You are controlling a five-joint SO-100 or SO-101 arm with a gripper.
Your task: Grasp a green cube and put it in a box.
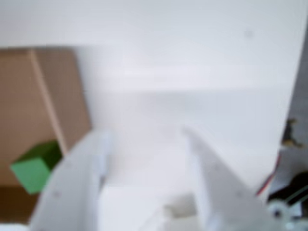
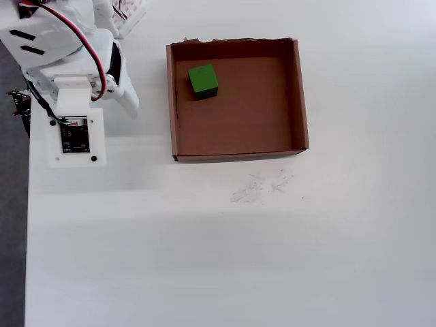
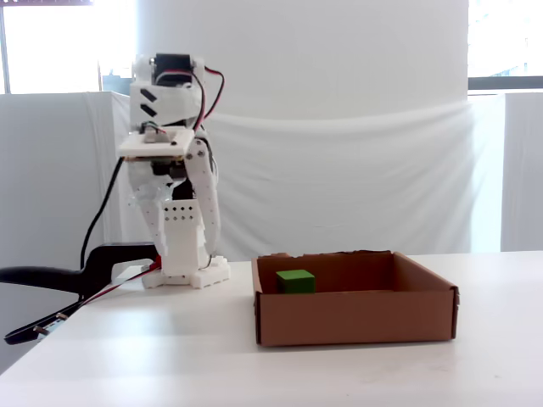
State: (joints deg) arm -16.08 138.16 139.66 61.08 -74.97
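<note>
The green cube (image 2: pixel 203 80) lies inside the box (image 2: pixel 238 157), near its top-left corner in the overhead view. The fixed view shows the green cube (image 3: pixel 295 281) behind the front wall of the brown cardboard box (image 3: pixel 356 318). My white gripper (image 1: pixel 144 132) is open with nothing between its fingers, over bare table beside the box. In the blurred wrist view the green cube (image 1: pixel 33 168) rests on the box floor (image 1: pixel 29 110) to the left of the gripper. The arm is folded back over its base, with the gripper (image 2: pixel 126 99) left of the box and the gripper (image 3: pixel 208 242) pointing down.
A circuit board (image 2: pixel 75 136) sits on the arm at upper left. Faint scuff marks (image 2: pixel 262 185) lie on the white table below the box. The table's left edge (image 2: pixel 27 204) meets grey floor. A black clamp (image 3: pixel 51 278) holds the base at the table edge.
</note>
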